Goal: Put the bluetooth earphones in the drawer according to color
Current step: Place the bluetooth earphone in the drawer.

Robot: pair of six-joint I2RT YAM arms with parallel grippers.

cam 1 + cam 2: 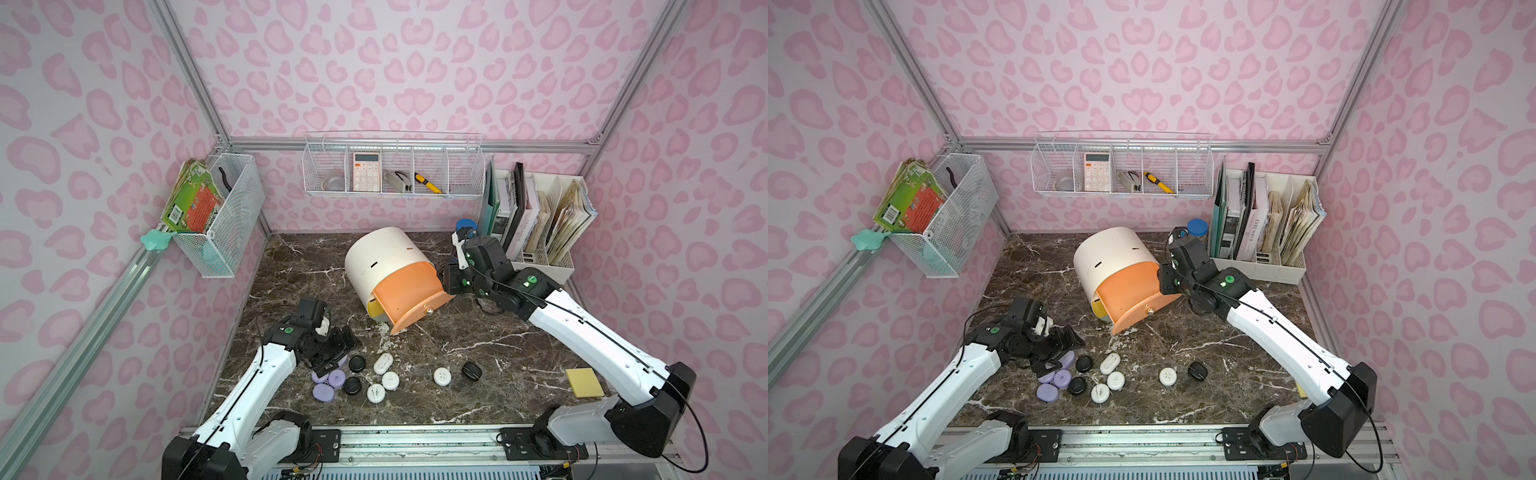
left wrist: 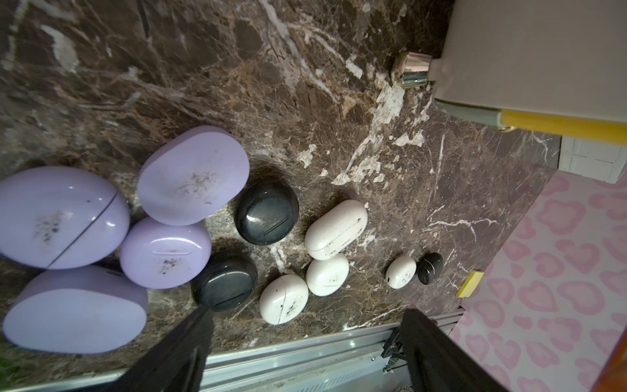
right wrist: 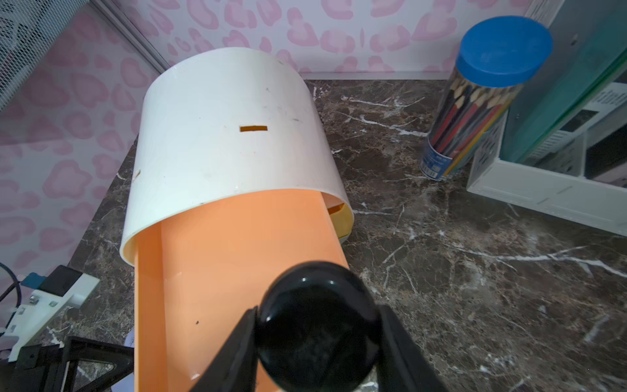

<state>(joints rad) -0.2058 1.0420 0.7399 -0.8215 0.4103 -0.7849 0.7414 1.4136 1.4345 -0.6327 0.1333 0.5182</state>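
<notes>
The right gripper (image 3: pixel 317 314) clasps a black case (image 3: pixel 315 325) over the pulled-out peach-orange drawer (image 3: pixel 237 244) of the cabinet (image 3: pixel 224 129), placed to drop it inside. How firm the hold is, I cannot tell. The left gripper (image 2: pixel 307 315) hangs spread wide above the lavender cases (image 2: pixel 190 180) in front of the cabinet, ready to pick.

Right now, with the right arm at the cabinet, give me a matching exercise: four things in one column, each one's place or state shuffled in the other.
Things:
1. orange drawer
2. black case nearest the cabinet
3. lavender cases
4. pencil tube

Place or state:
A. bunched on the table by the open left gripper
B. pulled out of the cabinet
C. beside the file rack
D. between the fingers of the right gripper

Pairs: 1-B, 2-D, 3-A, 4-C.
</notes>
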